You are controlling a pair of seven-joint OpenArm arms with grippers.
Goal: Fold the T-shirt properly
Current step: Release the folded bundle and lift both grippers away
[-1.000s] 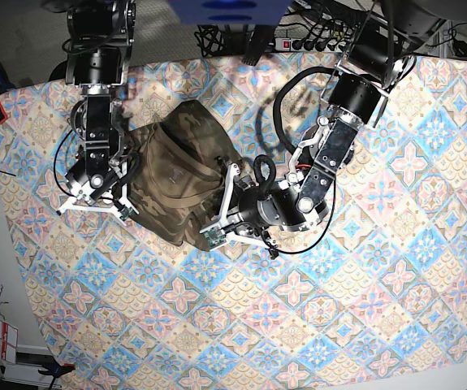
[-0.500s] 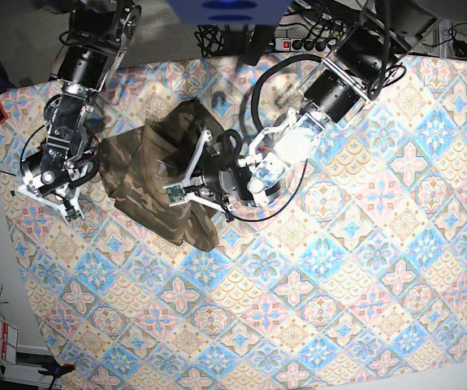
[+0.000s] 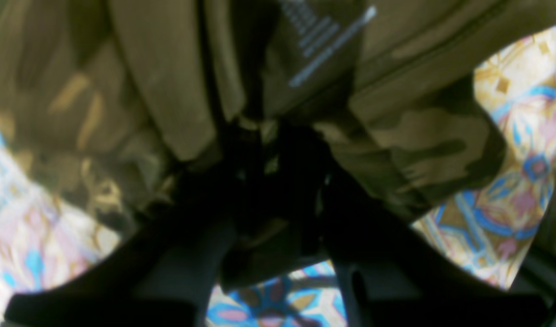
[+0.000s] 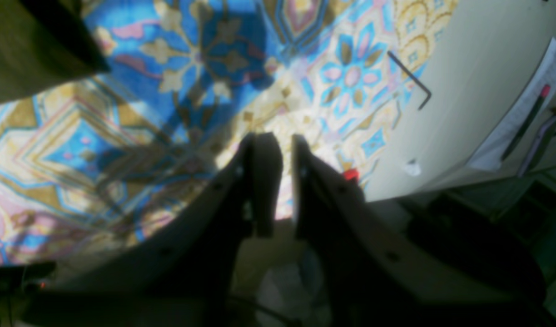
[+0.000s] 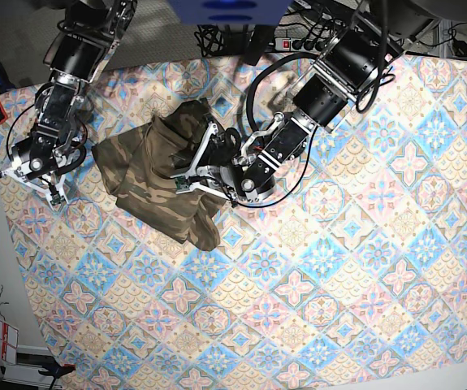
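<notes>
The olive, brown and tan camouflage fabric T-shirt [image 5: 156, 175] lies bunched on the far left part of the blue, pink and cream tile-patterned tablecloth [image 5: 339, 268], its long axis slanting from far left to a tail at near right. The left gripper [image 5: 191, 169] is clamped on a fold of it. The right gripper [image 5: 32, 185], clenched and holding nothing, hangs over the tablecloth's left edge, apart from the shirt.

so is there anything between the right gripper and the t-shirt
Nothing visible. The right gripper is shut and empty over bare tablecloth, with the T-shirt lying just beside it.
</notes>
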